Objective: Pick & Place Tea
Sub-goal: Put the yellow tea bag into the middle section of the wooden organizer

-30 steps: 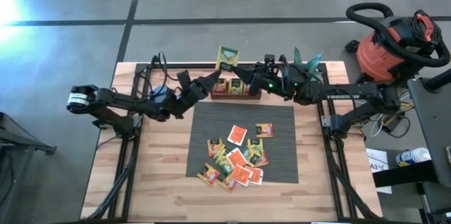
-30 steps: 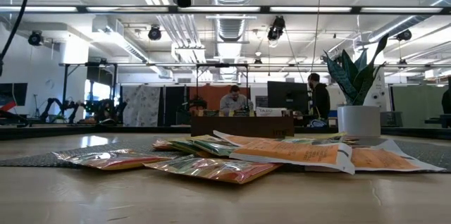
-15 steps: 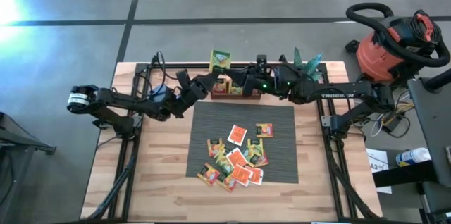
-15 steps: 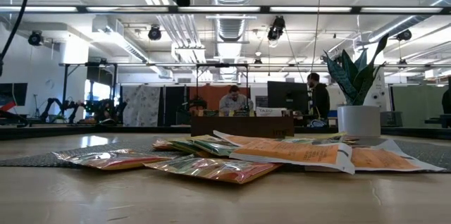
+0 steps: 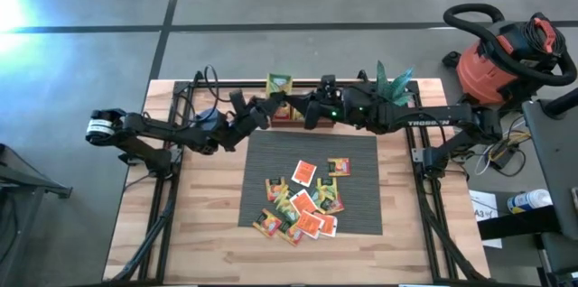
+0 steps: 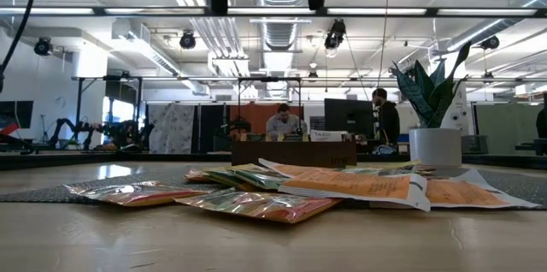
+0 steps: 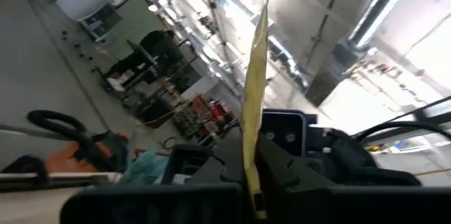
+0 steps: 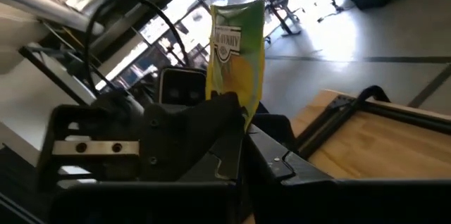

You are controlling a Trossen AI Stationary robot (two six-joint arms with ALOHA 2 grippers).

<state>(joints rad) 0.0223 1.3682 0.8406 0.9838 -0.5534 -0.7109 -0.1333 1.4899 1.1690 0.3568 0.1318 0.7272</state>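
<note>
A yellow-green tea sachet [image 5: 281,84] stands upright in the air over the table's far edge, between both grippers. My left gripper [image 5: 274,105] reaches in from the table's left and my right gripper [image 5: 302,108] from the right; both are shut on the sachet. It shows edge-on in the left wrist view [image 7: 254,90] and face-on in the right wrist view [image 8: 236,48]. The other tea sachets [image 5: 302,201] lie in a loose pile on the grey ribbed mat [image 5: 361,156]. The dark wooden tray [image 6: 293,152] sits beyond the mat, mostly hidden under the grippers. My left gripper pinches the sachet's lower edge [image 7: 248,182] between its two fingers, coming from the table's left and slanting upward. The sachet stands upright above the fingers, clear of the table. My right gripper holds the sachet's lower end [image 8: 243,111], coming level from the table's right. Dark fingers [image 8: 218,132] cover the place of contact. The sachet rises above them, its printed face toward this wrist.
A plant in a white pot [image 6: 436,144] stands at the table's far right, close behind my right arm. A red shop vacuum [image 5: 506,52] sits on the floor beyond the table's right side. People sit at desks in the room behind.
My right gripper has carried the sachet a short way toward the table's left and slightly down, keeping it upright. The sachet's lower end now sits at my left gripper's fingers, which have taken hold of it. The pile on the mat has not moved.
</note>
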